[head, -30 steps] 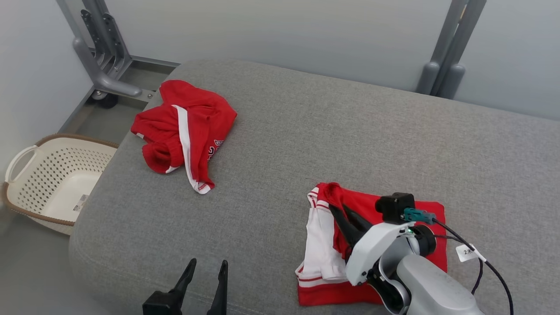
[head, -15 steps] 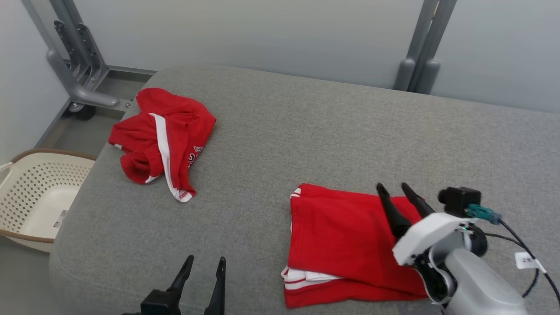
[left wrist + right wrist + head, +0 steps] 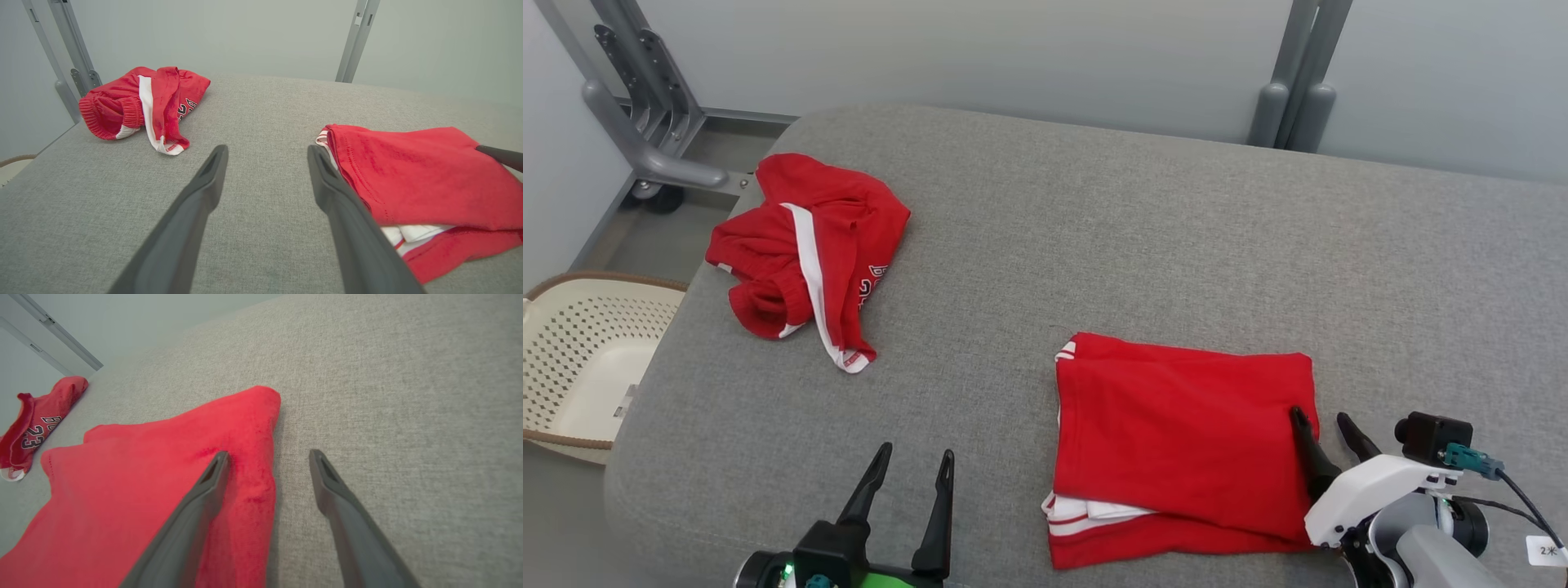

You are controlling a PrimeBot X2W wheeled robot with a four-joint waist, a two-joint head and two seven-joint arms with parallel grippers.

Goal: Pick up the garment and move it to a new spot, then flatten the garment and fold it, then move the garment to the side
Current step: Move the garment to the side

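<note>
The right gripper (image 3: 1318, 415) sits at the lower right of the head view with its two dark fingers spread apart and nothing between them. In the right wrist view, this gripper (image 3: 268, 454) straddles the right-hand edge of the garment (image 3: 143, 477). One finger lies over the red cloth and the other over bare grey upholstery. Whether the finger touches the cloth cannot be told.

The garment (image 3: 1184, 425), a red jersey T-shirt, is folded into a neat rectangle. It lies on the near right part of a broad grey fabric-covered cushion (image 3: 1094, 245). White sleeve layers with red-and-white striped trim peek out along its left and near edges.

The left gripper (image 3: 916, 451) is at the bottom edge, left of centre. Its fingers are also spread and empty, pointing across bare cushion well to the left of the folded garment. In the left wrist view, this gripper (image 3: 267, 149) frames open grey fabric, with the garment (image 3: 416, 171) to its right.

Well apart, at the far left corner of the cushion, lies a crumpled red garment (image 3: 805, 253) with a white stripe and part of a printed "23". Beyond that corner, a cream perforated laundry basket (image 3: 580, 327) stands on the floor. Grey metal frame posts (image 3: 645, 122) rise against the pale wall.
</note>
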